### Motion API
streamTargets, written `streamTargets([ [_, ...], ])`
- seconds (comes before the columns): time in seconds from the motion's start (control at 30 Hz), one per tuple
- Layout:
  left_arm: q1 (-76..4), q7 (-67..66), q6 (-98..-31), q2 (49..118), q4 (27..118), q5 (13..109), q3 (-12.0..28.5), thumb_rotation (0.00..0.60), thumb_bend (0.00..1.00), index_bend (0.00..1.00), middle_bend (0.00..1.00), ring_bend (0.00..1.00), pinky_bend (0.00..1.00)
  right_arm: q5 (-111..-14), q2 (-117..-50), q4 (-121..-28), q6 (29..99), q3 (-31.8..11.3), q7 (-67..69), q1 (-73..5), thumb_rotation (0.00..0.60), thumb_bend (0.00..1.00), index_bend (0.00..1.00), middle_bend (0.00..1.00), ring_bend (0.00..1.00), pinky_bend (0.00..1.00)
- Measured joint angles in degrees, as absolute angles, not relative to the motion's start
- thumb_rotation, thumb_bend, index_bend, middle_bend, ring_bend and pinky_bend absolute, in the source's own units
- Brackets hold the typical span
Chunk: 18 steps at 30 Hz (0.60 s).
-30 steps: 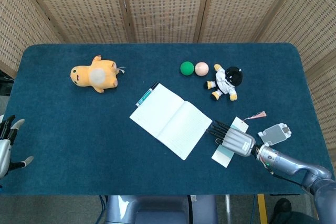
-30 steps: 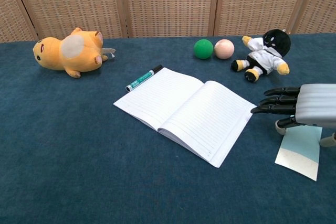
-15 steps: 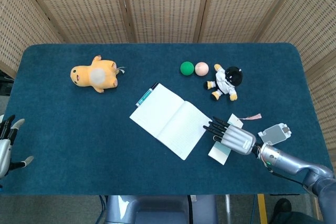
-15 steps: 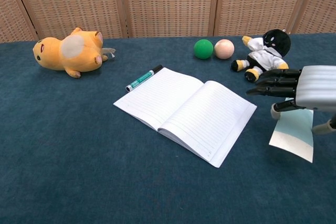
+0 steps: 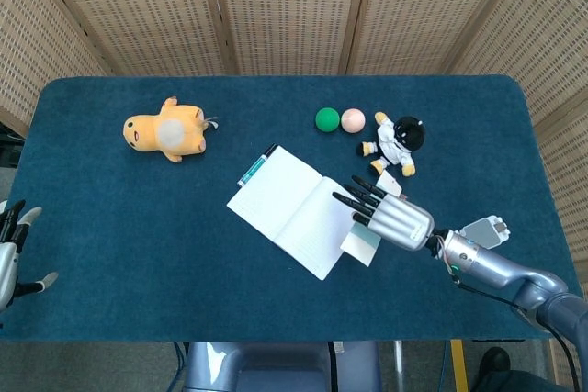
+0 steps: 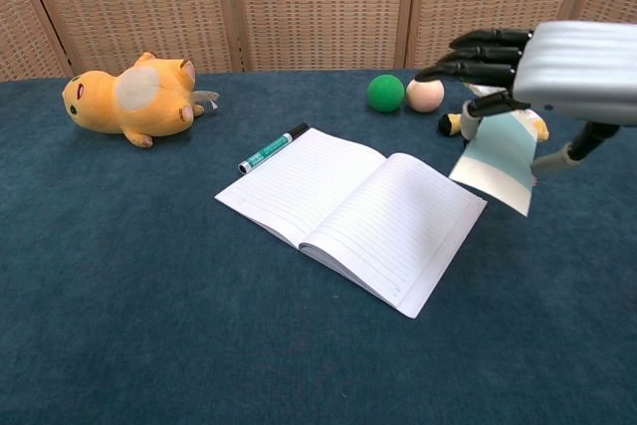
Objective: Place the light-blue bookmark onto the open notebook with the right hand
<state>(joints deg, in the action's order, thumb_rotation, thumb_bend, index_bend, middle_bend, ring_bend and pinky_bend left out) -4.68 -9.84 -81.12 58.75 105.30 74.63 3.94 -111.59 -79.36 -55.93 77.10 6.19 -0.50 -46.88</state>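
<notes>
The light-blue bookmark (image 6: 498,160) hangs in the air, pinched under my right hand (image 6: 542,62), whose other fingers stretch out flat towards the left. In the head view the bookmark (image 5: 362,244) shows below the right hand (image 5: 390,216) at the right edge of the open notebook (image 5: 296,209). In the chest view the notebook (image 6: 350,210) lies flat with blank lined pages, left of and below the raised bookmark. My left hand (image 5: 11,254) hovers at the table's left edge, fingers apart, holding nothing.
A green marker (image 5: 256,165) lies along the notebook's far-left edge. A yellow plush (image 5: 168,130) sits far left. A green ball (image 5: 327,118), a pink ball (image 5: 353,120) and a black-and-white doll (image 5: 395,144) lie behind the right hand.
My right hand has lifted the bookmark off the table and carried it up and left, from right of the notebook to its right edge.
</notes>
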Motion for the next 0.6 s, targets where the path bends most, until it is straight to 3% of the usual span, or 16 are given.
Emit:
streamTargets([
  [0.33, -5.04, -8.29, -80.22, 58.04, 105.19, 73.48, 4.42, 0.600, 0.00, 0.00, 0.00, 0.00, 0.00, -106.16, -78.23, -65.60, 61.23, -1.31, -9.74, -56.22, 0.600, 0.23, 0.62, 0.00, 0.00, 0.00],
  [0.6, -5.57, -6.38, -78.62, 57.15, 104.85, 72.19, 4.78, 0.600, 0.00, 0.00, 0.00, 0.00, 0.00, -100.91, -84.35, -65.72, 48.39, -7.22, -21.12, -64.60, 0.600, 0.25, 0.62, 0.00, 0.00, 0.00],
])
